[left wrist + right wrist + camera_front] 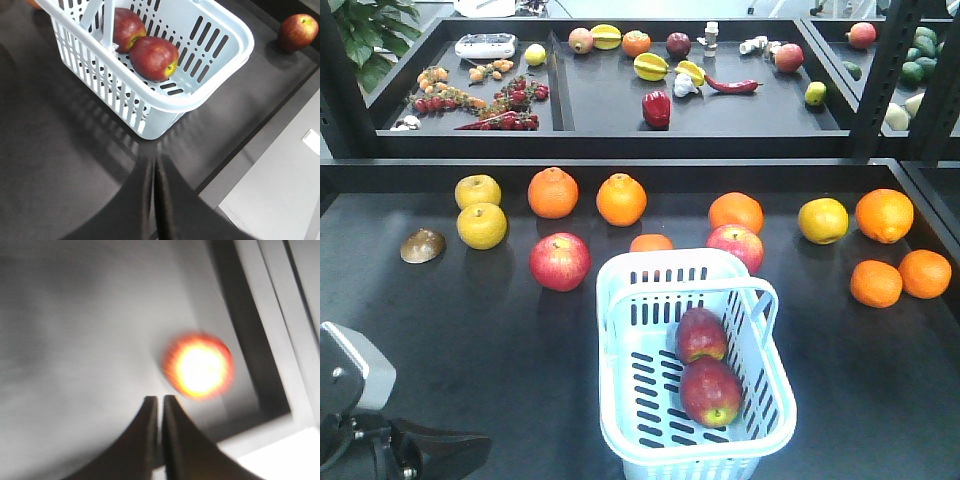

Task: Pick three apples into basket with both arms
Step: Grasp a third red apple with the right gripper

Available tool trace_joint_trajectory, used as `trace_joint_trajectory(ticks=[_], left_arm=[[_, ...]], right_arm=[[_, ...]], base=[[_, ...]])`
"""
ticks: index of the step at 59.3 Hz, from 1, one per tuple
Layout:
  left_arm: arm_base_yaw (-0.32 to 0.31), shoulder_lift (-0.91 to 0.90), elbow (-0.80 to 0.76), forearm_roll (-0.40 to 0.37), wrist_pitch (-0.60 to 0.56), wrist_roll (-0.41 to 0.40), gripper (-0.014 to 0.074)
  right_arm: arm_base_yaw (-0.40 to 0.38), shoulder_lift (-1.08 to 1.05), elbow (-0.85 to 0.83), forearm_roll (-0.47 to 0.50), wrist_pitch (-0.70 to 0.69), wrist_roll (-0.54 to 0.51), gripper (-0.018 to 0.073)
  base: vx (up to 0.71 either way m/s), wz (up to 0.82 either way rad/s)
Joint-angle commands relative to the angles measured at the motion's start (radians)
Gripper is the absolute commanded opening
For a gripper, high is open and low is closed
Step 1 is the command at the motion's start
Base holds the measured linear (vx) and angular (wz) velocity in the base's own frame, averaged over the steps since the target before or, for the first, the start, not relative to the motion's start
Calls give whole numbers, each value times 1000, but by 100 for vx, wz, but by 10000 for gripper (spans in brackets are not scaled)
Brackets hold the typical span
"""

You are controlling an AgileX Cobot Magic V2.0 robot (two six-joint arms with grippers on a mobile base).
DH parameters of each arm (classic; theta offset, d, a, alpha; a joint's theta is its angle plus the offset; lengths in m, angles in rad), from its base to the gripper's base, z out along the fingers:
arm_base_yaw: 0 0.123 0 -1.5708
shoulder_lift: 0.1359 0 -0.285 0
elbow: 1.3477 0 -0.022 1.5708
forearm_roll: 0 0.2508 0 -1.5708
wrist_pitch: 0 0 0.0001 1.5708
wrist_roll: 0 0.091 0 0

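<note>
Exterior front view: two dark red apples (705, 360) sit touching inside the basket (660, 275) on the black table (470, 340) — two redder apples (560, 261) lie outside, among oranges (621, 199). Left gripper (154, 172) fingers pressed together, empty; right gripper (160, 407) slightly open, also empty, near a blurred orange fruit (200, 365).

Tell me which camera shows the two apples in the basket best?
The left wrist view: the two apples appear large, close and sharp, inside the basket. The front view shows them smaller; the right wrist view misses them.
</note>
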Motion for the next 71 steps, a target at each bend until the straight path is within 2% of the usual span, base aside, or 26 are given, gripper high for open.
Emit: trace_joint_trajectory(ticks=[1, 13, 20, 27, 37, 48, 71], left_arm=[[-4, -8, -23, -30, -30, -6, -6], [-4, -8, -23, -30, -31, -6, -6], [-4, -8, -23, -30, -31, -6, -6], [-4, -8, -23, -30, -31, -6, -6], [-4, -8, -23, -30, -30, -6, -6], [-4, -8, -23, -30, -26, -6, -6], [-4, -8, -23, -30, -29, -6, -6]], right_arm=[[-66, 68, -28, 44, -35, -48, 229], [-79, 175, -28, -13, 11, -2, 542], [-79, 211, -28, -84, -18, 72, 625], [-80, 258, -28, -158, -31, 153, 629], [-83, 354, -28, -170, -45, 183, 617], [-83, 425, -28, -182, -53, 188, 610], [-83, 431, -86, -214, -92, 193, 602]], base=[[0, 0], [0, 0], [0, 0], [0, 0], [0, 0], [0, 0], [0, 0]])
